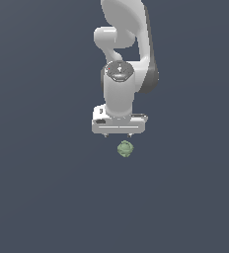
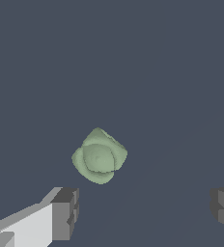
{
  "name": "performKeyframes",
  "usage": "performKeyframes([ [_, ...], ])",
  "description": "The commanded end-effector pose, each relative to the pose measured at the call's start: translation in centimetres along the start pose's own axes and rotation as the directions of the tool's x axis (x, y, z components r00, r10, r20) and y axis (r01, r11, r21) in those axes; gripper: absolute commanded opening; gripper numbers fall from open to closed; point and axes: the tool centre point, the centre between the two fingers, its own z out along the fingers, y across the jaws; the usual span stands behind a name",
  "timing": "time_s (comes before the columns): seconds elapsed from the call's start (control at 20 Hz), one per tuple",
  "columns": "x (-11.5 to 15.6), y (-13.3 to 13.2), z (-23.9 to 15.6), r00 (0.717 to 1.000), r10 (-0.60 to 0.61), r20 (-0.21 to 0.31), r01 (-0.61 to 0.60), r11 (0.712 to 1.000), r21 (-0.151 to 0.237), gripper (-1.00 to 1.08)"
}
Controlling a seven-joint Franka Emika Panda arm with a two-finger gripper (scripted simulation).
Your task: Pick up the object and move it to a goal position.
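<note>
One small pale green ball point(image 1: 125, 148), lumpy and mottled, is what we see in the exterior view resting on the dark grey bench point(image 1: 37, 197), just in front of the white gripper point(image 1: 118, 134) that hangs from the arm point(image 1: 124, 49) above it without touching. Turning to the wrist view, we find the gripper's two dark-tipped fingers point(image 2: 65, 212) spread wide apart with nothing between them, and the ball point(image 2: 99, 156) lies on the bench point(image 2: 172, 72) beyond the gap, nearer one finger than the other.
</note>
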Motion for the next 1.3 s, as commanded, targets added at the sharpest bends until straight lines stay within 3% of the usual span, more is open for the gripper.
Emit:
performKeyframes([
  [0.0,0.0,0.0,0.0,1.0,0.0,0.0,0.0,1.0,0.0,1.0],
  [0.5,-1.2,2.3,1.1,0.998,0.049,0.047,-0.048,0.999,-0.022,1.0],
  [1.25,-0.9,1.0,2.2,0.987,0.159,0.032,-0.159,0.987,-0.02,1.0],
])
